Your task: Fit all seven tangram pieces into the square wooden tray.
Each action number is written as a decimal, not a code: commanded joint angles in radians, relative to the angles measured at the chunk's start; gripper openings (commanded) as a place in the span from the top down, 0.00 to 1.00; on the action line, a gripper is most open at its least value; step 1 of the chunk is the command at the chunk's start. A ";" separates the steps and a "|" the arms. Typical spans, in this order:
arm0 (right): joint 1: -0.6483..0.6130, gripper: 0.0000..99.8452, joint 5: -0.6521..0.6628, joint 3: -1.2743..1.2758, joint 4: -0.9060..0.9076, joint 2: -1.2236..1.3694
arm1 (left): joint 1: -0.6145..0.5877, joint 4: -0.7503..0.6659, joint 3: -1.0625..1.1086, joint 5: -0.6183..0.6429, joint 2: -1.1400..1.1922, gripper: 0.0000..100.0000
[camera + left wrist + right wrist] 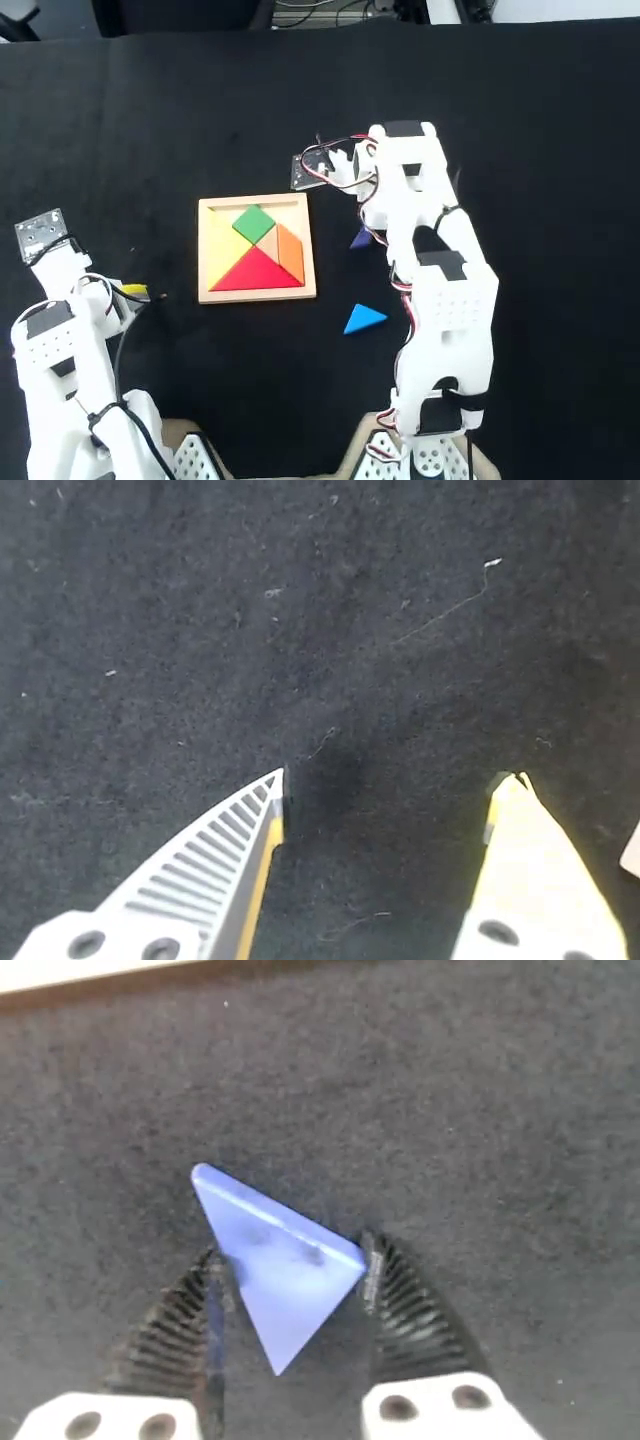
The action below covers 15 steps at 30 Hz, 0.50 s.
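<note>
The square wooden tray [258,296] lies left of centre with a yellow piece [217,247], a green square [255,222], an orange piece [291,250] and a red triangle [258,271] inside. My right gripper [292,1256] is shut on a dark blue triangle [282,1265], with one finger on each side of it. That dark blue triangle [360,239] sits just right of the tray, half under the right arm [420,210]. A light blue triangle [364,318] lies loose on the cloth nearer the front. My left gripper [395,778] is open above bare cloth, left of the tray [138,293].
Black cloth covers the whole table. Both arm bases [420,440] stand at the front edge. The right arm's body spans the space between the tray and the table's right half. Cables and a dark chair show past the far edge.
</note>
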 commanded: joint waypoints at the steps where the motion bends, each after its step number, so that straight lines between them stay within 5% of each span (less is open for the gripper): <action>1: 0.011 0.99 -0.006 -0.035 0.005 0.005 | 0.013 -0.015 -0.005 -0.002 -0.014 0.68; 9: -0.040 0.99 -0.213 -0.337 0.187 -0.044 | 0.010 -0.018 -0.005 -0.002 -0.015 0.68; 15: -0.207 0.99 -0.597 -0.605 0.333 -0.068 | 0.005 -0.018 -0.005 0.008 -0.017 0.68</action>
